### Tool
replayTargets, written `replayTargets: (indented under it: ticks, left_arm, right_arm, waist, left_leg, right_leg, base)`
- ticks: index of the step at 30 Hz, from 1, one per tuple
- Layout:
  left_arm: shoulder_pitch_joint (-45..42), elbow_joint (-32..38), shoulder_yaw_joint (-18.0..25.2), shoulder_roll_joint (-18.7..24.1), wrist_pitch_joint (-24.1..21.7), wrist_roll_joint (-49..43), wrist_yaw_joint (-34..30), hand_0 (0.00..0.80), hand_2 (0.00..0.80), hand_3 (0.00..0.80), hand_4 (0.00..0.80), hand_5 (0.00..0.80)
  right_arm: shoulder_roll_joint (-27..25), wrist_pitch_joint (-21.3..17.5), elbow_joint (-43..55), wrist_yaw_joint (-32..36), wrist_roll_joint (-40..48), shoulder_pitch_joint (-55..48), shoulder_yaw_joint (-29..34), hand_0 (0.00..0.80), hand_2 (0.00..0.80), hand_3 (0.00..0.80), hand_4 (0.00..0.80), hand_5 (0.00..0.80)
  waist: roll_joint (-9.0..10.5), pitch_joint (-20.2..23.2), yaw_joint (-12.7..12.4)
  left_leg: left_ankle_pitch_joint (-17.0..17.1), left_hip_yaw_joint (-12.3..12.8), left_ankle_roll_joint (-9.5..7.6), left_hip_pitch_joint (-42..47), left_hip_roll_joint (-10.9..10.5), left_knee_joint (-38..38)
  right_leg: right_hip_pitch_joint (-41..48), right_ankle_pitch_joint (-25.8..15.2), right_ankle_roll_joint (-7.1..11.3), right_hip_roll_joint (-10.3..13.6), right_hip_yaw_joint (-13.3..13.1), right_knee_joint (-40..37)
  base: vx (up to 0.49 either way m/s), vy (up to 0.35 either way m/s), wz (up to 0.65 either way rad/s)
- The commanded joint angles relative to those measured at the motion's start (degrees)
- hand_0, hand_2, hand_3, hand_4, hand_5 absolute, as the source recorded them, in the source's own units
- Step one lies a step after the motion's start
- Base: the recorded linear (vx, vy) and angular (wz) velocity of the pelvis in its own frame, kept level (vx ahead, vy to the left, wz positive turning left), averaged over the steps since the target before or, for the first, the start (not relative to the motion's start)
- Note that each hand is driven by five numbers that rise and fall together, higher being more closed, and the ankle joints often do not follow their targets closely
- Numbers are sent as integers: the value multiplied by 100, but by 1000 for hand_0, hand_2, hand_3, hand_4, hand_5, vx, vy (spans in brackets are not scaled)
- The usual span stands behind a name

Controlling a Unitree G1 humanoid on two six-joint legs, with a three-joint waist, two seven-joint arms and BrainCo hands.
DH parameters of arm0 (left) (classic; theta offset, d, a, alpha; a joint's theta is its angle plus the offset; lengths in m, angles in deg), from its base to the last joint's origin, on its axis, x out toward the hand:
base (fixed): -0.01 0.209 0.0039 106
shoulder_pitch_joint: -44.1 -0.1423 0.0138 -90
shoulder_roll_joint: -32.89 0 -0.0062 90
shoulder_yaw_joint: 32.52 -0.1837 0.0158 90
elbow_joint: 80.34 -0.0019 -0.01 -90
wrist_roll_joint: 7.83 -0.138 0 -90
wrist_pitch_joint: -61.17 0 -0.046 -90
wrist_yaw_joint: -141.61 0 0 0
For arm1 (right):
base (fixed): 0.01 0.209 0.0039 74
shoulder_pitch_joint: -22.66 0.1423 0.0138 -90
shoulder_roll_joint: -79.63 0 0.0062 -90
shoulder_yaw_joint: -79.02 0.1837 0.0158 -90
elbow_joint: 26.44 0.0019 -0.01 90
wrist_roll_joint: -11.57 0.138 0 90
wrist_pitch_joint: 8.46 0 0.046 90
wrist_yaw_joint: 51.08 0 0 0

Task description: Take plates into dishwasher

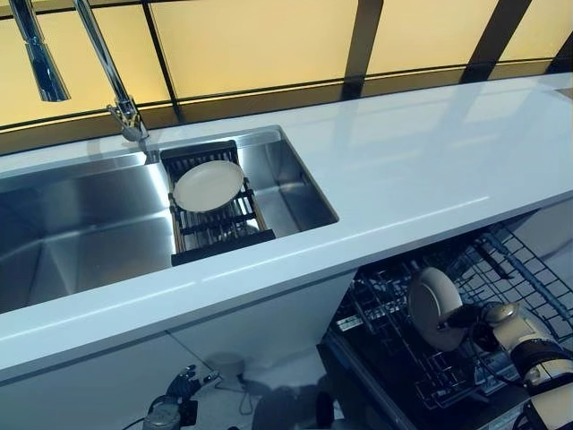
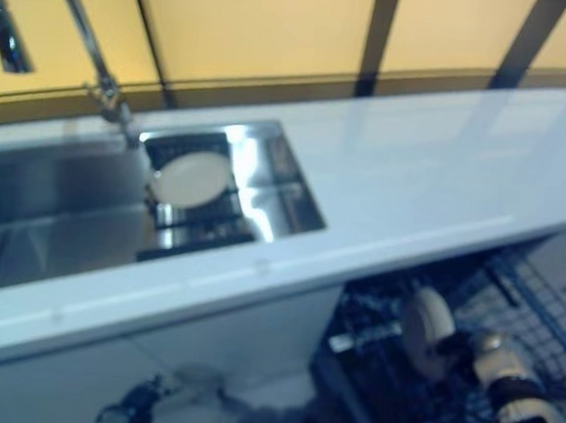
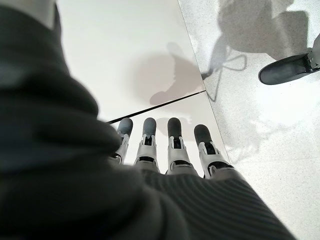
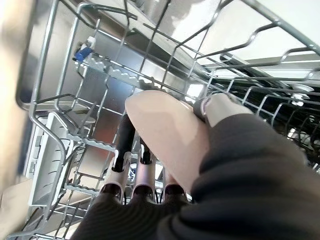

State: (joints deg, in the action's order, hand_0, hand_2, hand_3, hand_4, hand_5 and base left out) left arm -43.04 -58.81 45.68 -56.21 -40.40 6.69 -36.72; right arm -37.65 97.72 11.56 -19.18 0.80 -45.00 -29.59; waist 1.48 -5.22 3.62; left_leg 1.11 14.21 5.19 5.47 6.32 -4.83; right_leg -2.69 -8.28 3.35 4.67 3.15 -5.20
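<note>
The right arm reaches in from the lower right, down below the counter (image 1: 403,179) edge, wrist bent inward. Its right hand (image 1: 467,319) has fingers (image 4: 131,150) and thumb clamped on a plate (image 1: 433,307) held on edge. The left hand (image 1: 175,399) hangs low under the counter's front edge, fingers (image 3: 176,142) straight and relaxed, holding nothing.
</note>
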Motion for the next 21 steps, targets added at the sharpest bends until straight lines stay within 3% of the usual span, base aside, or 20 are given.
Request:
replayTargets:
  ticks: [1, 19, 20, 21]
  left_arm:
    - [529, -167, -4, 112, -150, 84, -21, 0, 0, 0, 0, 0]
    - [589, -232, 5, 94, -146, 21, -40, 0, 0, 0, 0, 0]
    - [588, -230, 5, 94, -146, 19, -40, 0, 0, 0, 0, 0]
    - [581, -217, 11, 96, -142, 7, -33, 0, 0, 0, 0, 0]
  right_arm:
    - [544, -173, -367, 279, -27, 221, -373, 800, 800, 800, 800, 800]
    - [622, -19, -575, 490, -221, 175, -403, 800, 800, 800, 800, 800]
    - [620, -14, -573, 481, -215, 175, -403, 753, 753, 753, 753, 753]
    - [584, 32, -539, 418, -186, 168, -370, 442, 442, 442, 442, 442]
  waist:
    - [262, -115, -67]
    - [273, -135, -106]
    - [273, -136, -106]
    - [281, -133, -102]
  left_leg:
    - [-100, -367, -161, -35, -35, -17]
    - [-88, -444, -163, -60, -34, -17]
    - [-88, -445, -163, -59, -34, -17]
    - [-88, -447, -163, -55, -32, -17]
  right_leg:
    - [161, 127, 432, 361, -59, 20]
    - [156, 132, 420, 343, -85, 20]
    - [157, 132, 420, 343, -85, 20]
    - [160, 130, 424, 341, -91, 20]
  base:
    - [-14, -3, 4]
    - [-1, 0, 0]
    - [0, 0, 0]
    - [0, 0, 0]
